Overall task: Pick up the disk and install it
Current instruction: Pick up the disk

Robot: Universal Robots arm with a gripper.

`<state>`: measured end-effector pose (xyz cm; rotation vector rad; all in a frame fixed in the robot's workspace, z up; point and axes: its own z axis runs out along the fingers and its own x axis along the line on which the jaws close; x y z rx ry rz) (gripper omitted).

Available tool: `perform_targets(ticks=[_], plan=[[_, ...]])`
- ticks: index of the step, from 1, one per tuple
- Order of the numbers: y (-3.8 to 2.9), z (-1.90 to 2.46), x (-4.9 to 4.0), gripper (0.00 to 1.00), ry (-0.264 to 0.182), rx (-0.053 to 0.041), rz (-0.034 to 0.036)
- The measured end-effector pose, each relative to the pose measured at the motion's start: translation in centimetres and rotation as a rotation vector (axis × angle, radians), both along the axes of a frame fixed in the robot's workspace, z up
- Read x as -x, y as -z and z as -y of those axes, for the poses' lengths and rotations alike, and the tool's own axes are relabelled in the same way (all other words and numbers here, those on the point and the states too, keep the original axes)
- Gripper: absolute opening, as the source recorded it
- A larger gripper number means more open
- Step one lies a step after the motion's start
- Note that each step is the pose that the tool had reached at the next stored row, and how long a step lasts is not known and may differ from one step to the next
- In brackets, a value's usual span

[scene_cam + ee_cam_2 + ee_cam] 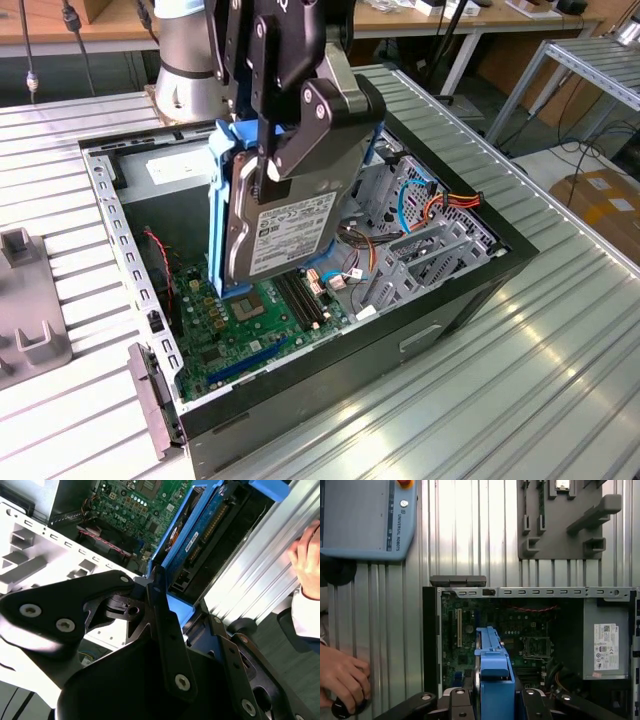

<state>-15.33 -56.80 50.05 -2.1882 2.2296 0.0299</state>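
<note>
The disk, a grey metal drive in blue carrier rails, hangs on edge above the open computer case. My gripper is shut on it, with black fingers clamped across its upper part. Its lower end hovers over the green motherboard. In the second wrist view the disk runs away from the fingers, its circuit side showing. In the first wrist view the blue carrier edge rises from my gripper over the case interior.
A metal drive bay with blue and orange cables fills the case's far right end. The power supply sits at one end. A grey fixture plate, a teach pendant and a person's hand lie beside the case.
</note>
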Motion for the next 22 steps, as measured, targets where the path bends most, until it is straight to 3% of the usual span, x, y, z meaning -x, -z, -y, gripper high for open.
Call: perform_targets(ticks=[15,22], plan=[[0.08,0.92,-0.88,0.37,0.000,0.0000,0.0000],[0.15,1.45,-1.91,0.37,0.000,0.0000,0.0000]])
